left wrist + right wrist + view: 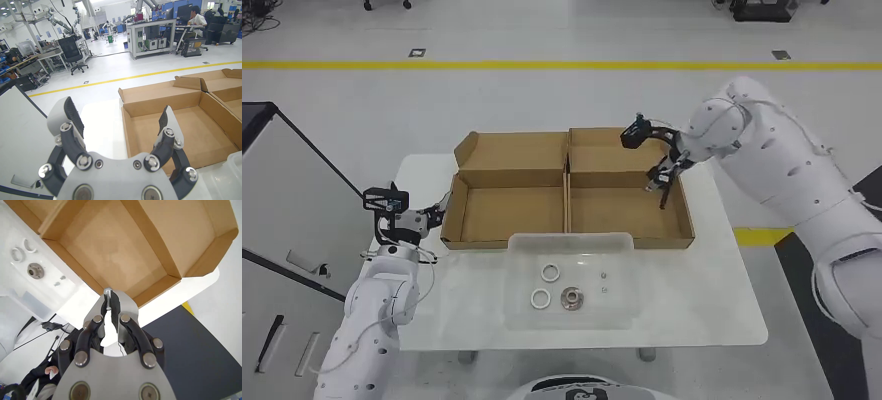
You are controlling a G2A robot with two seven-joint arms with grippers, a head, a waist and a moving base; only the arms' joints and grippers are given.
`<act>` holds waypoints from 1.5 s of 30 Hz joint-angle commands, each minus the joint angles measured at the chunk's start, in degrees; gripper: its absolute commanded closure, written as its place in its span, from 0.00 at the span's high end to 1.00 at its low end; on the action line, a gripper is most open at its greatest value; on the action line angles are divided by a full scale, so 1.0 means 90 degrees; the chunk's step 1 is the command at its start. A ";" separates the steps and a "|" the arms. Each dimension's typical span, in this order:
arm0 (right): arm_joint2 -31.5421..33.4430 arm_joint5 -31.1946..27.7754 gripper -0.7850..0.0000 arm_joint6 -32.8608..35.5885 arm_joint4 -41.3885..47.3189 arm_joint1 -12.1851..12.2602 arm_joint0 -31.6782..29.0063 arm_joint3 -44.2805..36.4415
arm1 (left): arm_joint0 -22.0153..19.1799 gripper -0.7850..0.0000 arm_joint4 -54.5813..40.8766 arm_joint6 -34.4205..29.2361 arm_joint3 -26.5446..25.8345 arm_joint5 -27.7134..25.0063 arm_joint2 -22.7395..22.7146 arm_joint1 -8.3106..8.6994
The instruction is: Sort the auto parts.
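- The right gripper is clamped on a bolt, with the threads pinched between the black pads and the head end aimed at the right box.
- From above, that gripper hangs over the box's outer end, close to the side wall. From the wrist, the bolt seems to line up with a wall edge, and I can't be sure it is inside the rim.
- The left gripper sits with its jaws wide apart and nothing in them, just outside the left box.
- Waiting in the clear tray are two white rings, a grey flange and two small screws.
- Here's the danger: let go too near the wall and the bolt could clip the cardboard and bounce onto the table.
- A grip on threads alone looks thin, so a jolt could twist the bolt or drop it early.
- Once it is down, a round bolt may roll.
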 commanded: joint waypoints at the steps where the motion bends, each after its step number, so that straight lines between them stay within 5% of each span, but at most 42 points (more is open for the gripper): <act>1: -0.0215 0.0049 0.00 -0.0051 -0.0276 -0.0088 0.0006 0.0155 | 0.0000 1.00 0.0000 0.0000 0.0000 0.0000 0.0000 0.0000; 8: -0.0740 0.0114 0.00 -0.0357 -0.1035 -0.0364 -0.0017 0.0566 | 0.0000 1.00 0.0000 0.0000 0.0000 0.0000 0.0000 0.0000; 14: -0.0884 -0.0162 0.00 -0.0471 -0.0647 -0.0554 -0.0196 0.0944 | 0.0000 1.00 0.0000 0.0000 0.0000 0.0000 0.0000 0.0000; 27: -0.0869 -0.0193 0.00 -0.0448 -0.0584 -0.0565 -0.0179 0.0994 | 0.0000 1.00 0.0000 0.0000 0.0000 0.0000 0.0000 0.0000; 37: -0.0668 0.1319 0.00 -0.1202 -0.1149 -0.0558 -0.0409 0.1223 | 0.0000 1.00 0.0000 0.0000 0.0000 0.0000 0.0000 0.0000; 45: -0.0777 0.1741 0.00 -0.1505 -0.1442 -0.0738 -0.0544 0.1693 | 0.0000 1.00 0.0000 0.0000 0.0000 0.0000 0.0000 0.0000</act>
